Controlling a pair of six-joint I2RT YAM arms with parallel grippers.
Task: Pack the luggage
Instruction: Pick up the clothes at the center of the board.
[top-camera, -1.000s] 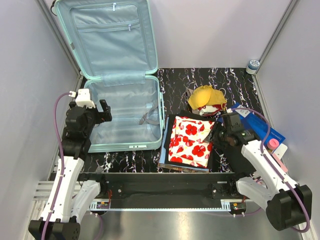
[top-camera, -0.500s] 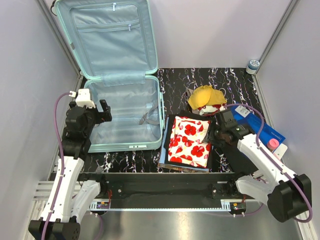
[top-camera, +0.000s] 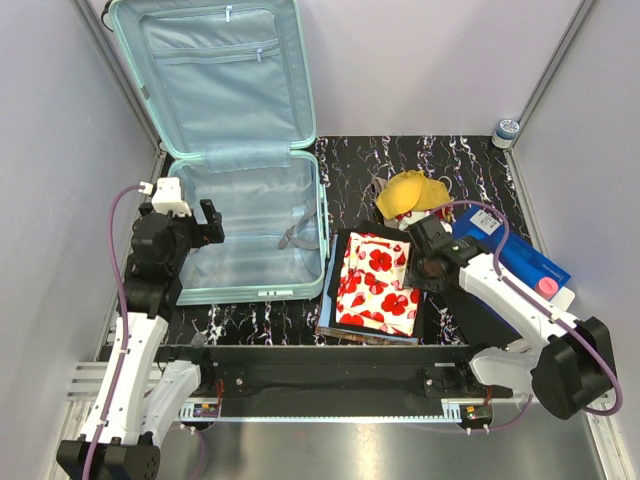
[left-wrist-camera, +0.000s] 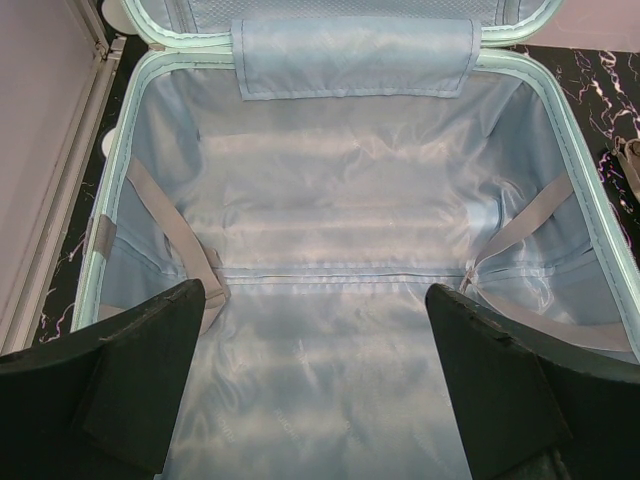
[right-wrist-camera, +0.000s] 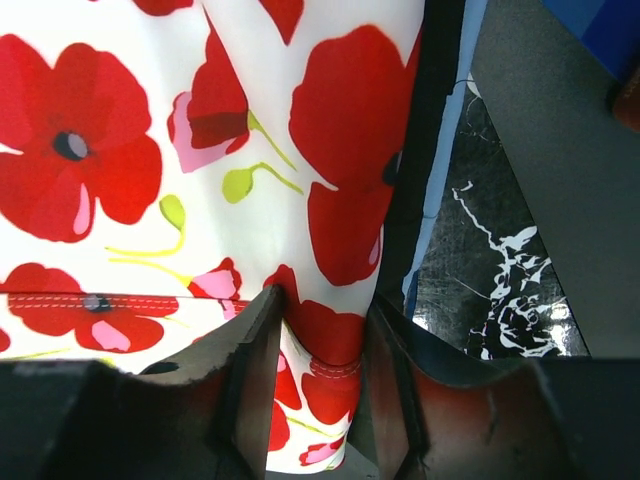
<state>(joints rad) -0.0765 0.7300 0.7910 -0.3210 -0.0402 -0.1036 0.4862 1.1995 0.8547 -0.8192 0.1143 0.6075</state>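
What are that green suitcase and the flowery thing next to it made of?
The suitcase looks like hard matte plastic, its rim rigid; its lining thin, sheeny, wrinkled fabric. The floral cloth seems soft woven textile: folds, stitched seam.

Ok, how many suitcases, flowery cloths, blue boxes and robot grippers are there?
Mint-green suitcase: 1
Red-flowered cloth: 1
Flat blue box: 1
Grippers: 2, left gripper and right gripper
Total: 5

Pincer (right-wrist-camera: 320, 315) straddles the poppy-print cloth (right-wrist-camera: 150, 150) edge beside marbled tabletop (right-wrist-camera: 480, 270).
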